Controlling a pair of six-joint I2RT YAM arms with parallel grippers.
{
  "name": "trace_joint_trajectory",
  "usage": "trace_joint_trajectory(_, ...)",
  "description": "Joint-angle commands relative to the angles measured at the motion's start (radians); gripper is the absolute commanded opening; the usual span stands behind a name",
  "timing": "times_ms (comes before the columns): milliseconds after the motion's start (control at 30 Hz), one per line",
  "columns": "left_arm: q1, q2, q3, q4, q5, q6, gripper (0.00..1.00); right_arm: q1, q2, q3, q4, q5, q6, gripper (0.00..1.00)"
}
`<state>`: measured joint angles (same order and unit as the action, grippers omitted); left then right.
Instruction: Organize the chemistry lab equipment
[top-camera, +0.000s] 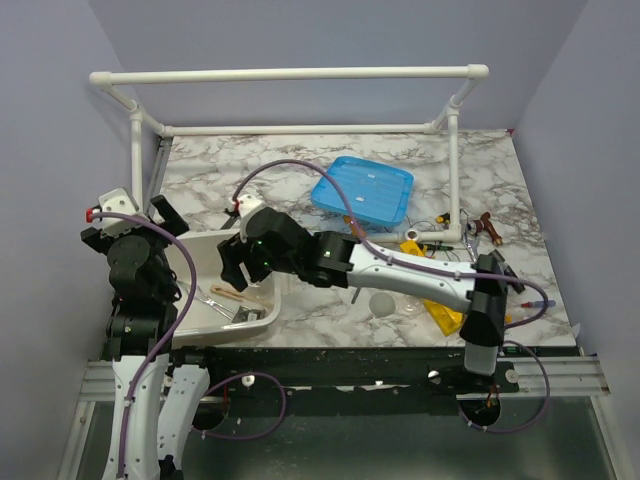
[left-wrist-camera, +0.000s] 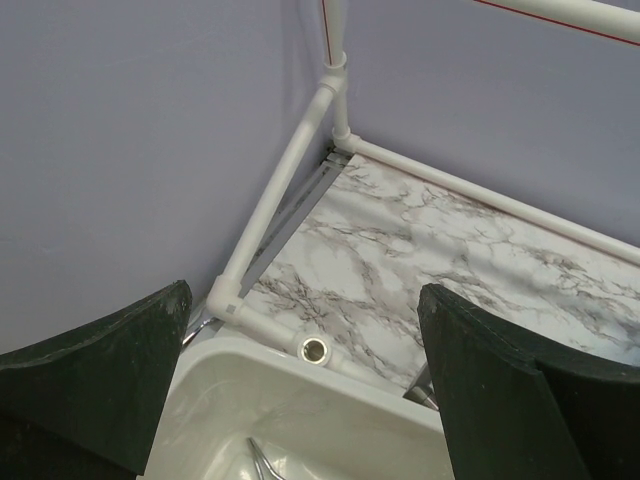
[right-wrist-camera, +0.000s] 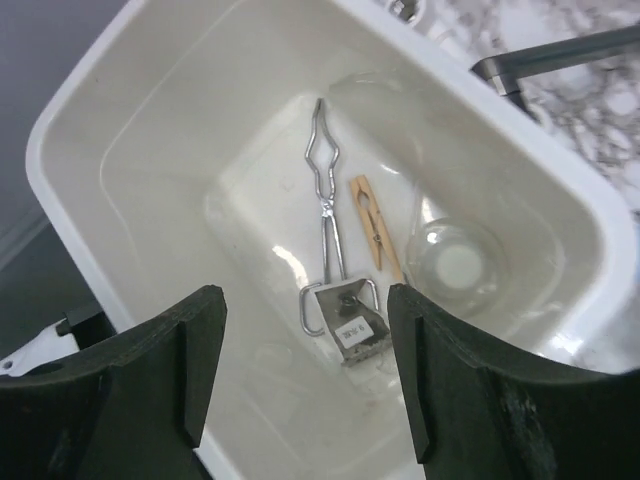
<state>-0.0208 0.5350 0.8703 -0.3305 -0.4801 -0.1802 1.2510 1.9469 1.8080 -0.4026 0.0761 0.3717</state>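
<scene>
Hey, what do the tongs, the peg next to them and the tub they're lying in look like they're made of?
The tongs look like bare metal wire: silvery, shiny, with bright glints. The peg looks like unfinished wood: pale tan and matte. The tub is probably plastic: glossy white, with rounded moulded corners.

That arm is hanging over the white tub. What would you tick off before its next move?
1. Right gripper empty: ok, jaws apart, nothing between them.
2. Tongs in the tub: ok.
3. Beaker in the tub: ok, beside a clothespin.
4. Left gripper apart from the right one: ok, open by the tub's corner.
5. Everything sorted: not ok, the yellow rack lies on the table.
</scene>
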Motion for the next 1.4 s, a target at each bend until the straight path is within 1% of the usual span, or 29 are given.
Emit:
trace_joint_trajectory(0,0.005,0.008,-0.010,0.025,0.000,0.009,0.99,-0.011,-0.155,-0.136,0.005,0.192,0.048,0.73)
trace_joint_trajectory(133,0.005,0.015,-0.010,0.023,0.028,0.000,0.99,-0.059,-0.311,-0.316,-0.037,0.289,0.107,0.75)
trace_joint_trajectory(200,0.005,0.019,-0.010,0.023,0.037,-0.005,0.99,-0.091,-0.390,-0.383,-0.095,0.351,0.154,0.77)
trace_joint_trajectory(400,0.005,0.024,-0.010,0.022,0.053,-0.013,0.99,-0.245,-0.592,-0.614,-0.302,0.439,0.338,0.77)
trace_joint_trajectory(500,0.005,0.028,-0.010,0.022,0.060,-0.013,0.99,-0.311,-0.681,-0.727,-0.366,0.461,0.414,0.78)
trace_joint_trajectory(667,0.005,0.042,-0.005,0.017,0.085,-0.018,0.99,-0.406,-0.740,-0.845,-0.443,0.445,0.470,0.78)
trace_joint_trajectory(800,0.005,0.044,-0.005,0.016,0.096,-0.022,0.99,-0.440,-0.742,-0.914,-0.449,0.421,0.480,0.76)
trace_joint_trajectory(933,0.005,0.049,-0.005,0.016,0.102,-0.022,0.99,-0.451,-0.700,-0.959,-0.398,0.417,0.461,0.71)
trace_joint_trajectory(1067,0.005,0.052,-0.004,0.014,0.105,-0.022,0.99,-0.452,-0.621,-0.952,-0.355,0.402,0.434,0.58)
trace_joint_trajectory(1300,0.005,0.051,-0.004,0.014,0.099,-0.022,0.99,-0.453,-0.549,-0.949,-0.328,0.371,0.426,0.43)
trace_joint_trajectory(1367,0.005,0.052,-0.004,0.013,0.104,-0.022,0.99,-0.453,-0.539,-0.955,-0.321,0.357,0.428,0.35)
